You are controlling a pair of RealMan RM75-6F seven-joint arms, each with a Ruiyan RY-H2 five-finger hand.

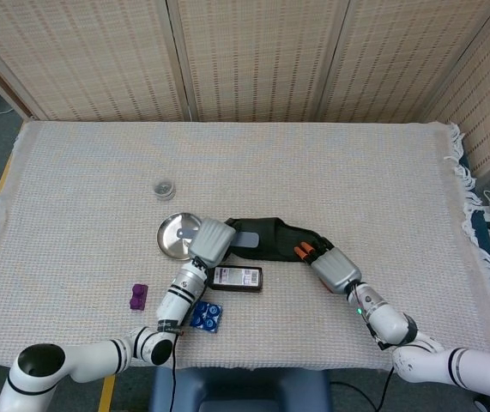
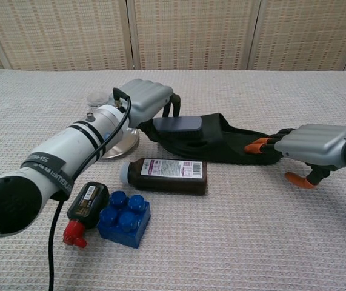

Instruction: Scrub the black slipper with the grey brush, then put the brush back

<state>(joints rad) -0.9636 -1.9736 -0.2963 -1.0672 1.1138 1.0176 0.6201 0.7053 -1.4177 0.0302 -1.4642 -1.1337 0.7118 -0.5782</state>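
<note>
Our left hand (image 2: 143, 100) reaches in from the near left, fingers curled around the grey brush (image 2: 177, 125), whose head lies over the toe end of the black slipper (image 2: 221, 140). Our right hand (image 2: 315, 146) lies low at the slipper's heel end, fingertips (image 2: 257, 144) touching it, holding nothing, fingers extended. The slipper lies mid-worktop, between both hands. Just in front of it lies a brown bottle (image 2: 163, 174); a metal dish (image 1: 174, 235) sits beside the left hand. The cloth-covered worktop (image 1: 356, 172) spreads wide behind.
</note>
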